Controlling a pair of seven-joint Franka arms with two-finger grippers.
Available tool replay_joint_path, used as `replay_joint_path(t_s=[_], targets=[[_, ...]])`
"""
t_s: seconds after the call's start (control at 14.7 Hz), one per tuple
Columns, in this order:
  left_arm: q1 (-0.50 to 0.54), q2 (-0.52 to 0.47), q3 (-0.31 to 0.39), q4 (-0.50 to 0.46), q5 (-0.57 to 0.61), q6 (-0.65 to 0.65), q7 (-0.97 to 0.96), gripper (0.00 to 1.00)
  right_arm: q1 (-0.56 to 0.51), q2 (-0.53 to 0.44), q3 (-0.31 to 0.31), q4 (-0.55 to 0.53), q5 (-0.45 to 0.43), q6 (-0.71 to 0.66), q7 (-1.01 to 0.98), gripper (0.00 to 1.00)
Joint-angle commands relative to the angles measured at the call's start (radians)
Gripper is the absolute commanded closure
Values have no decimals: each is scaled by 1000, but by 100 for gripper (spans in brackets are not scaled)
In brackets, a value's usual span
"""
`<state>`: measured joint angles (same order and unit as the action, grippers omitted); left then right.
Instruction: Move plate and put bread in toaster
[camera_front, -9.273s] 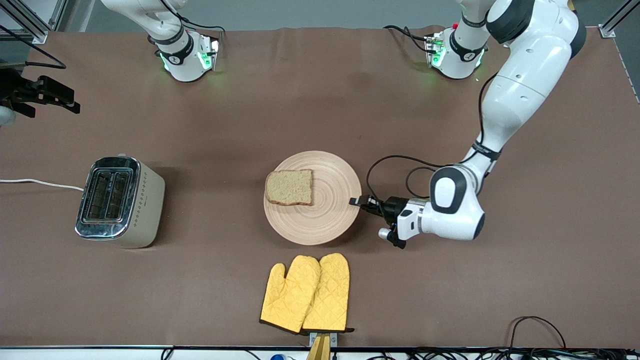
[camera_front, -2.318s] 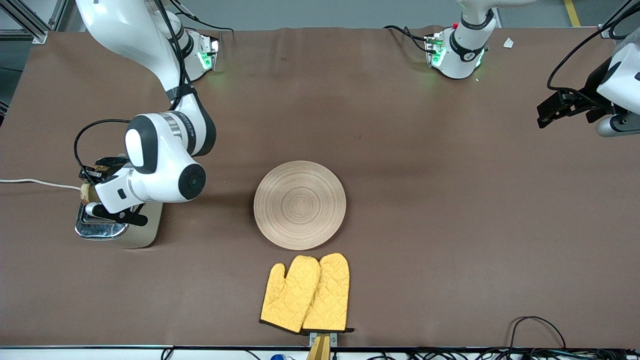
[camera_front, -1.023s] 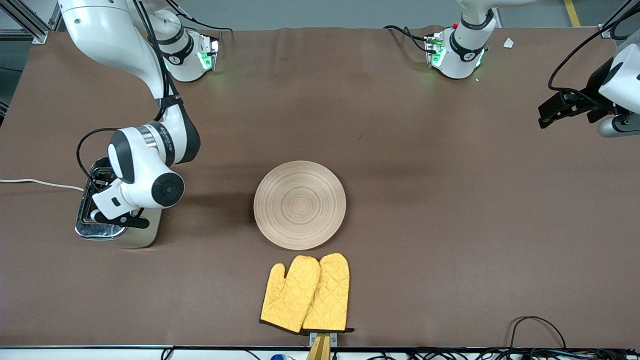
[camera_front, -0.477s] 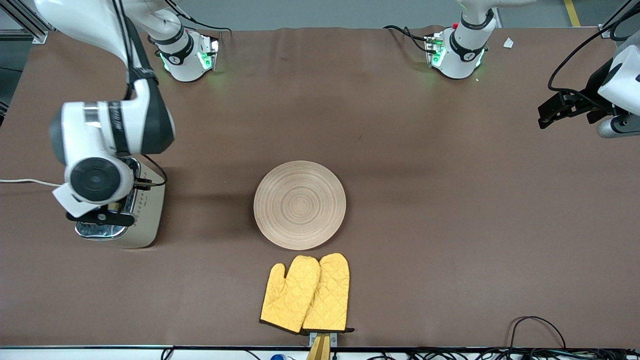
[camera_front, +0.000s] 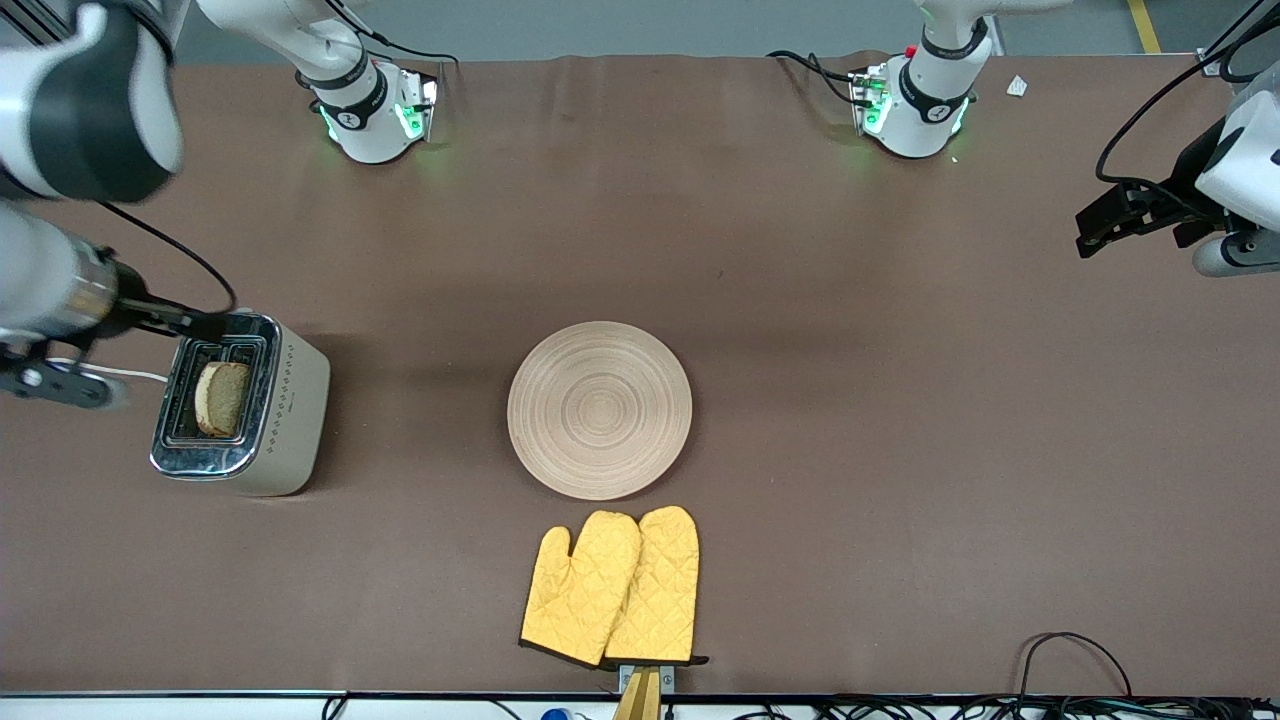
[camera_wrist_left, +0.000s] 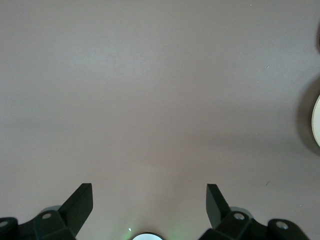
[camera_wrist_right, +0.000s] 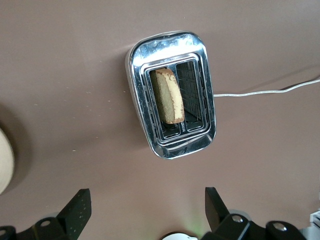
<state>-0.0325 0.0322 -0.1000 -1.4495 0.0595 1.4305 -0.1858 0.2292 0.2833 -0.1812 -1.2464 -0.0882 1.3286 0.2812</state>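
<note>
- Right gripper (camera_wrist_right: 145, 210): fingers spread, holding nothing, up in the air over the toaster.
- Toaster (camera_front: 285, 405): at the right arm's end of the table, white cord (camera_front: 110, 370) trailing off it.
- Bread (camera_front: 222, 398): standing in one slot of the toaster, top edge sticking out.
- Plate (camera_front: 599, 409): mid-table, bare, well apart from the toaster.
- Yellow oven mitts (camera_front: 612, 587): nearer the front camera than the plate, just beside it.
- Left gripper (camera_wrist_left: 149, 205): waiting with fingers spread, holding nothing, over bare table at the left arm's end.
</note>
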Motion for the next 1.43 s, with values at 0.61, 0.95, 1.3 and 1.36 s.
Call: replay_joint_path(t_s=[0.61,0.95,1.3,1.36], targets=[[2,-5,5,0,-4,8,19,0,-154,-239,35,-145,56,-57,-297,0],[0,9,5,23,-6,8,68,0,-356,-274,258,-208,65,-35,-298,0],[-4,9,-4,26,-20,2,71,0,-355,-289,261,-238,67,-23,-295,0],[-7,9,-4,26,-29,2,71,0,-350,-294,259,-238,67,-22,-294,0]])
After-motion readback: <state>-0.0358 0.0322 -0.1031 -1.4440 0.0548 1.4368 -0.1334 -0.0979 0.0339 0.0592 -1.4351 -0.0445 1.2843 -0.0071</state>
